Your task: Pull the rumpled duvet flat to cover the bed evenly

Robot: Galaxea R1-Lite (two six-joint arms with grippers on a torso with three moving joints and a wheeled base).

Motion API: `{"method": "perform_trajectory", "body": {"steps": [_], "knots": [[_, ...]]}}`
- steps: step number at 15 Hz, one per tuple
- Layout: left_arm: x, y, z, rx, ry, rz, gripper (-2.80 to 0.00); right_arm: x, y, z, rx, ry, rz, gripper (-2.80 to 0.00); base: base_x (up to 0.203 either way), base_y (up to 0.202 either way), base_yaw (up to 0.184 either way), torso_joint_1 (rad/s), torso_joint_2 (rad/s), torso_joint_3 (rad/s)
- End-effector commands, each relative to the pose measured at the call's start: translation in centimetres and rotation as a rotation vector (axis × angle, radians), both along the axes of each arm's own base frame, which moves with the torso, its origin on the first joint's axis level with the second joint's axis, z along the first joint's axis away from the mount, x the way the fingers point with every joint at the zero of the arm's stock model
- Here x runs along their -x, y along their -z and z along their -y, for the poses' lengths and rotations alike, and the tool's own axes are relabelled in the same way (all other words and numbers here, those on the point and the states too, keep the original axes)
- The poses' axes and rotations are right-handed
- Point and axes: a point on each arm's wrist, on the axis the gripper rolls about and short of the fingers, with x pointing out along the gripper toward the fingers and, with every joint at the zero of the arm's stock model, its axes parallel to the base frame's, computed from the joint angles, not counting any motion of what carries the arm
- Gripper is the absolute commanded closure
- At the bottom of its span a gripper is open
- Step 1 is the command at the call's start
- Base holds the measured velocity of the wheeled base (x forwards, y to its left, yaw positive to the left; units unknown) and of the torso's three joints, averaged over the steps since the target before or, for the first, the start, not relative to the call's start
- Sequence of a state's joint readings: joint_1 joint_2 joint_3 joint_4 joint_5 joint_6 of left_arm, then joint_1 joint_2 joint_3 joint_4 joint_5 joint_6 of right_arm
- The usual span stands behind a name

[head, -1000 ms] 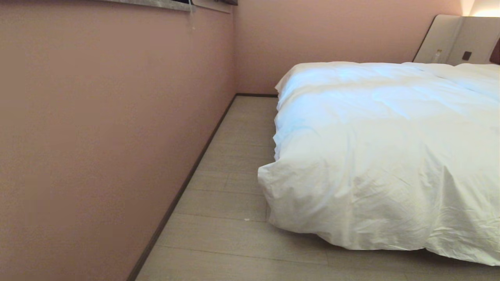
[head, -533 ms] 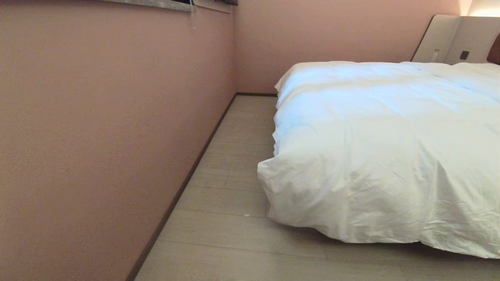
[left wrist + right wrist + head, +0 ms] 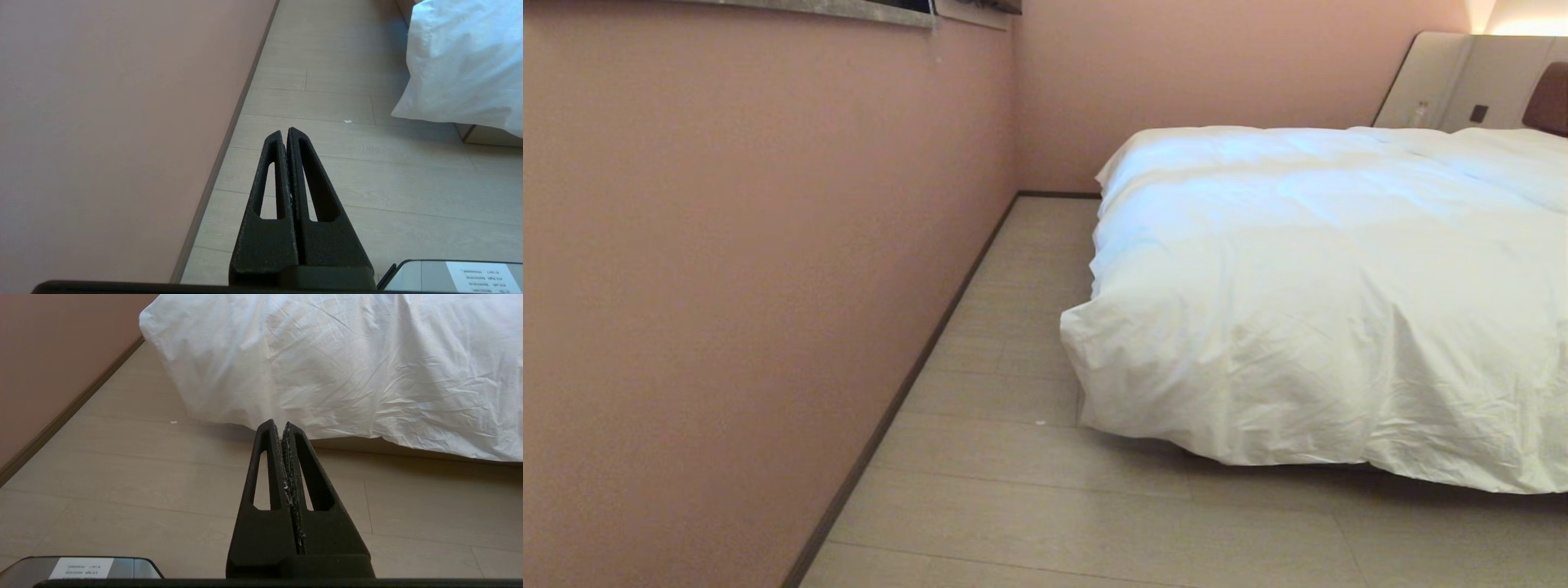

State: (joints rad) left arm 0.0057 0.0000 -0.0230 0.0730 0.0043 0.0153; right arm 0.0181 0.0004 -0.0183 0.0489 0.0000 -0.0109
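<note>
Big white puffy duvet (image 3: 1323, 302) in a creased cotton cover, draped over the wide low bed (image 3: 490, 134) and spilling past the foot edge, nearly down to the pale wood-look plank floor (image 3: 1029, 506). Near left corner bulging out in a soft rounded lump, so probably bunched there rather than pulled square. Lots of fine crinkles on the hanging front, faint quilted dips on top. Looks light and floppy, likely to slide if tugged from one corner only. Just a sliver of beige-grey platform base peeking out under that corner in the left wrist view.

Left gripper (image 3: 286, 132), black and wedge-shaped with slotted fingers, pressed fully together, holding nothing, hanging over the floor between the matte pink wall (image 3: 752, 286) and the bed corner. Right gripper (image 3: 281, 425), same build, also clamped closed and empty, aimed at the duvet's drooping front hem, near but not touching. Both moving low, guessing just lining up before any grab. Brown padded headboard (image 3: 1553, 98) barely visible at the far end.
</note>
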Motion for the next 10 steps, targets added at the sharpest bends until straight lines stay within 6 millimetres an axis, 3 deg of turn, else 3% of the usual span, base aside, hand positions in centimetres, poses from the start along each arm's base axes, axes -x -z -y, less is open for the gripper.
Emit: {"method": "perform_trajectory", "body": {"steps": [1, 10], "knots": [[0.00, 0.01, 0.00, 0.000, -0.001, -0.001, 0.00, 0.00, 0.00, 0.00, 0.001, 0.000, 0.000, 0.00, -0.056, 0.000, -0.004, -0.008, 0.00, -0.001], [0.00, 0.01, 0.00, 0.006, -0.001, -0.001, 0.00, -0.01, 0.04, 0.00, 0.001, 0.000, -0.001, 0.00, 0.000, 0.000, 0.000, 0.000, 0.00, 0.000]]}}
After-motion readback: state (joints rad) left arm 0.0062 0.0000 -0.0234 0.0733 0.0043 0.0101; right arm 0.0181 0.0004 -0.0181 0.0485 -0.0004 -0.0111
